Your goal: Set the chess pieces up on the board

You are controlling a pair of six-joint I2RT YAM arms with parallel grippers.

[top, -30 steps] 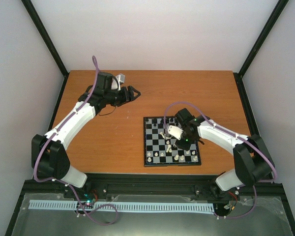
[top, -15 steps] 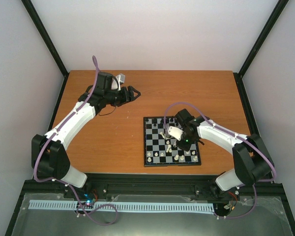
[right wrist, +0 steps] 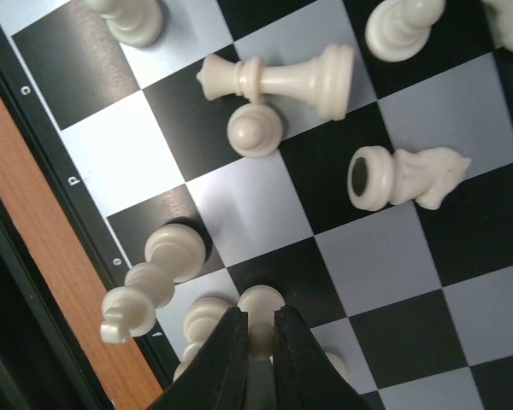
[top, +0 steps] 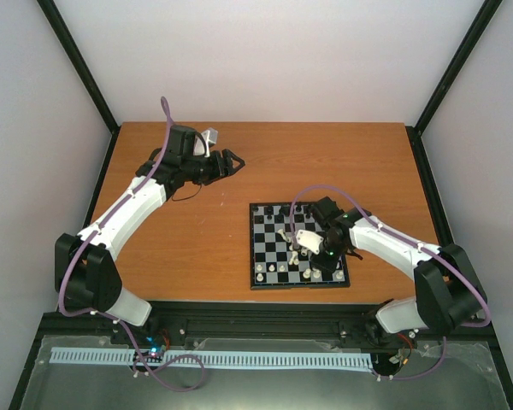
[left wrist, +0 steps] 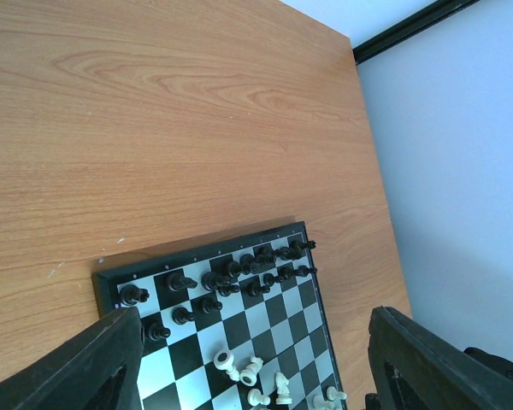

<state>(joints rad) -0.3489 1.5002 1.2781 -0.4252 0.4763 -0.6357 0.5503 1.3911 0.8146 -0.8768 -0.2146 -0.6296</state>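
Observation:
The board lies right of the table's middle. Black pieces stand along its far rows, also in the left wrist view. White pieces stand near its front edge. My right gripper is shut on a white pawn low over the board's near right squares. A white queen and a white knight lie toppled mid-board. My left gripper hovers open and empty over bare table, far left of the board.
Black frame rails edge the wooden table at left and right, with white walls beyond. A white king stands right beside the held pawn. Purple cables loop over both arms.
My right gripper has moved toward the board's near right corner over the white back rows. The left arm has not moved.

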